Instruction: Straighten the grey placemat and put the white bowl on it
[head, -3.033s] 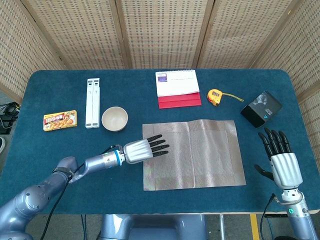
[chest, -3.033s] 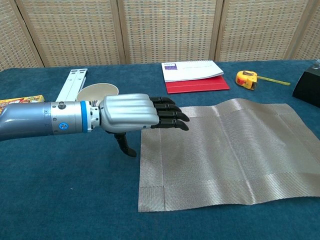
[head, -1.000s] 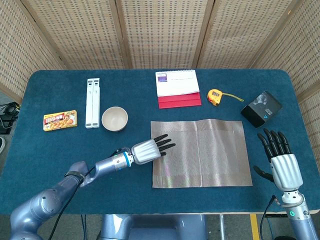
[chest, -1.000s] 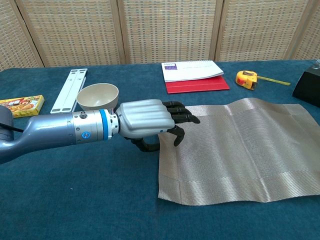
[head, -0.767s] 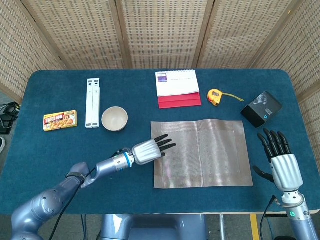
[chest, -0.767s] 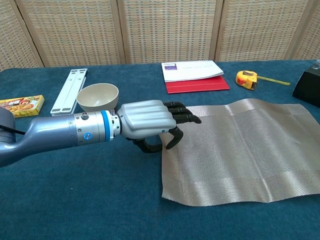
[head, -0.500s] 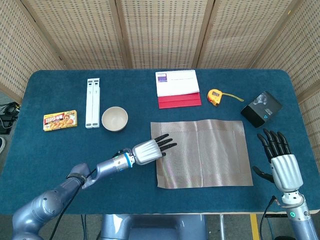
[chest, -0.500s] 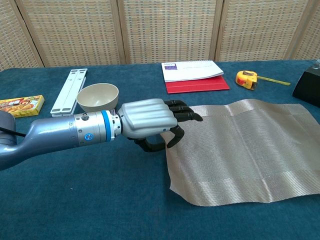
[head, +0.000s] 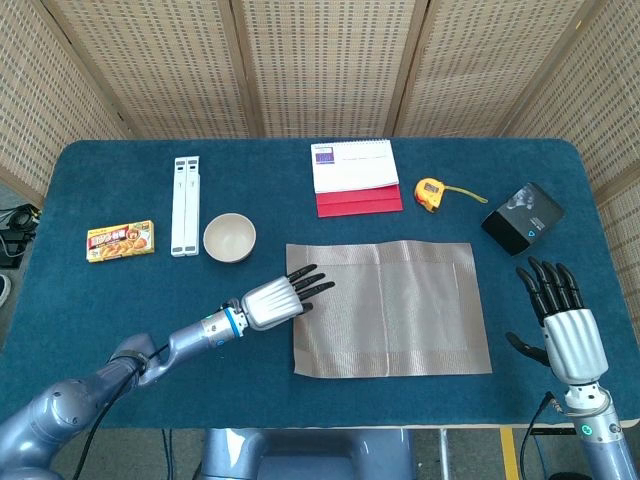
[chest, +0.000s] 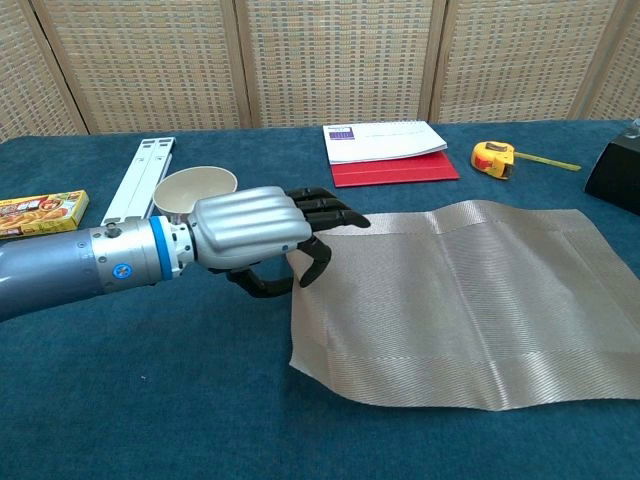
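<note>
The grey placemat (head: 400, 305) lies flat in the middle of the blue table, its edges close to square with the table; the chest view shows the placemat (chest: 470, 290) with its near left corner slightly raised. My left hand (head: 272, 300) reaches in from the left and pinches the mat's left edge, fingers on top and thumb curled below, as the chest view of this hand (chest: 245, 235) shows. The white bowl (head: 229, 238) stands upright and apart, left of the mat and just behind my left hand; in the chest view the bowl (chest: 190, 190) is partly hidden by it. My right hand (head: 565, 330) stays open at the front right, holding nothing.
Behind the mat are a white and red desk calendar (head: 355, 178) and a yellow tape measure (head: 430, 192). A black box (head: 522, 218) sits at the right. A white folding stand (head: 186, 205) and a yellow food packet (head: 120, 240) lie at the left.
My left hand has drawn back to the left and the placemat has slid left with it. The bowl and my right hand have not moved.
</note>
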